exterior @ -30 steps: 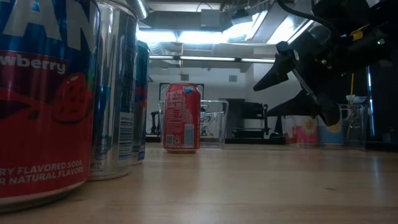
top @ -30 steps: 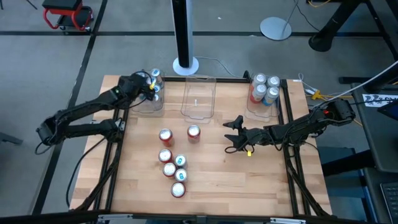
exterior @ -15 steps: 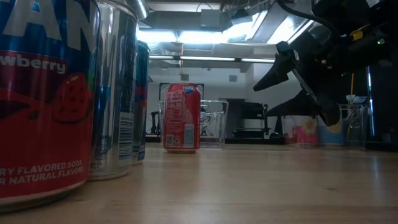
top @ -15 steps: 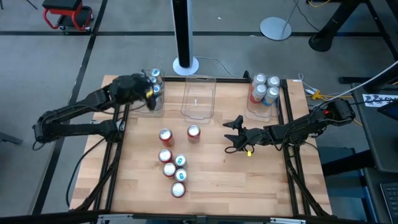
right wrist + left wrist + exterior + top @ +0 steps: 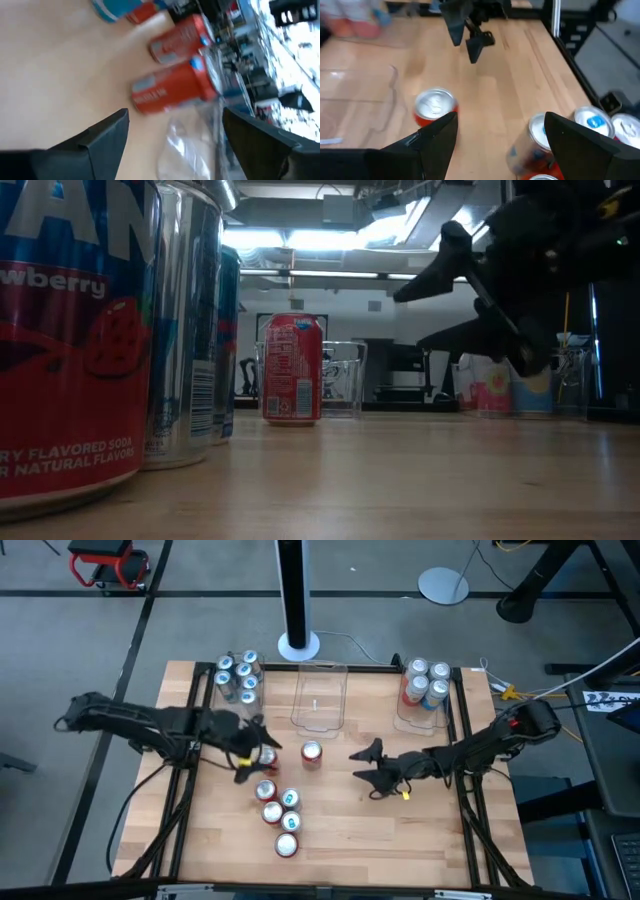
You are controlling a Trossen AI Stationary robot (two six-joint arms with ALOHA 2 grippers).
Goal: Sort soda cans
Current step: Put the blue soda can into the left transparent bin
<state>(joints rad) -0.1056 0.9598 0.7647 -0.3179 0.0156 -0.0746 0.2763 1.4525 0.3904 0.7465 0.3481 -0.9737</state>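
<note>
Soda cans (image 5: 277, 808) are clustered on the table (image 5: 430, 830), just beside the left gripper (image 5: 252, 748), whose fingers are spread over a red can (image 5: 266, 758). Farther right, another red can (image 5: 312, 752) is faced by the right gripper (image 5: 366, 766), spread and empty.

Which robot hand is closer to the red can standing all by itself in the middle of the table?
The left gripper is a bit closer, open, just beside the lone red can. The right gripper, also open, sits slightly farther off on its other side.
</note>
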